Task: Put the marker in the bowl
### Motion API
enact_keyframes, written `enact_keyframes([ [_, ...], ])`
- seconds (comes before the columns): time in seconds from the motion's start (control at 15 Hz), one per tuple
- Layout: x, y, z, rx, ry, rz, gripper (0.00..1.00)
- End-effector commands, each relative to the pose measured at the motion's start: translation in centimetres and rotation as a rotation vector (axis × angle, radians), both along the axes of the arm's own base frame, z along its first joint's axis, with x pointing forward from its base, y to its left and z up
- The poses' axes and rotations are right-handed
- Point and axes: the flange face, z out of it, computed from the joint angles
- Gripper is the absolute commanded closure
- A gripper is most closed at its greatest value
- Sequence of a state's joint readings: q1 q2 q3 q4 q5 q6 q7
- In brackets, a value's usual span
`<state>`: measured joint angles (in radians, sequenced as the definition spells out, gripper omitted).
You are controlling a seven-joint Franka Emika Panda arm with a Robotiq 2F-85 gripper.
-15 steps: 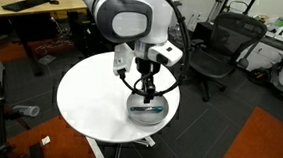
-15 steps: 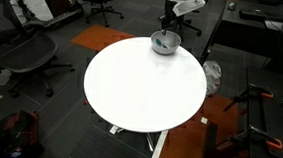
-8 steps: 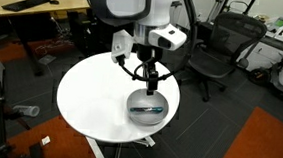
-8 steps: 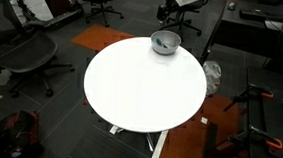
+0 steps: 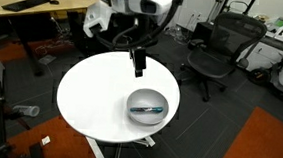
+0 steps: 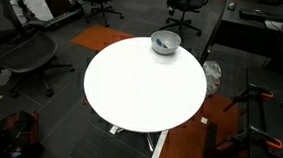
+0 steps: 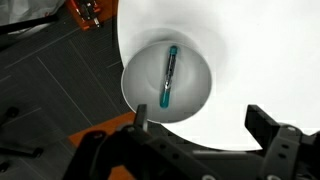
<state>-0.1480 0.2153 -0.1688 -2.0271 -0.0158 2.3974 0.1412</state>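
Observation:
The marker, dark blue with a teal end, lies inside the white bowl. In both exterior views the bowl sits on the round white table near its edge, with the marker visible in it. My gripper is raised well above the table, up and away from the bowl. In the wrist view its two fingers stand wide apart and hold nothing. The gripper is mostly out of one exterior view.
The round white table stands on dark carpet. Black office chairs stand around it. A wooden desk is at the back, and an orange floor patch lies beside the table.
My gripper has risen from just over the bowl and moved back away from it, open and empty. The marker stays in the bowl.

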Motion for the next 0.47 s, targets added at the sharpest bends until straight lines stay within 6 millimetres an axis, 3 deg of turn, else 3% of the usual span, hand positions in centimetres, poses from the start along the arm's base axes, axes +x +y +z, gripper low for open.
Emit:
enact_keyframes([
  [0.0,-3.3,1.4,2.2,0.018,-0.007,0.045,0.0],
  [0.13,-4.2,1.7,2.6,0.022,-0.016,0.052,0.0],
  [0.2,-2.5,0.9,1.9,0.01,-0.013,0.025,0.0],
  [0.4,-3.4,1.2,2.2,0.015,-0.014,0.026,0.0],
])
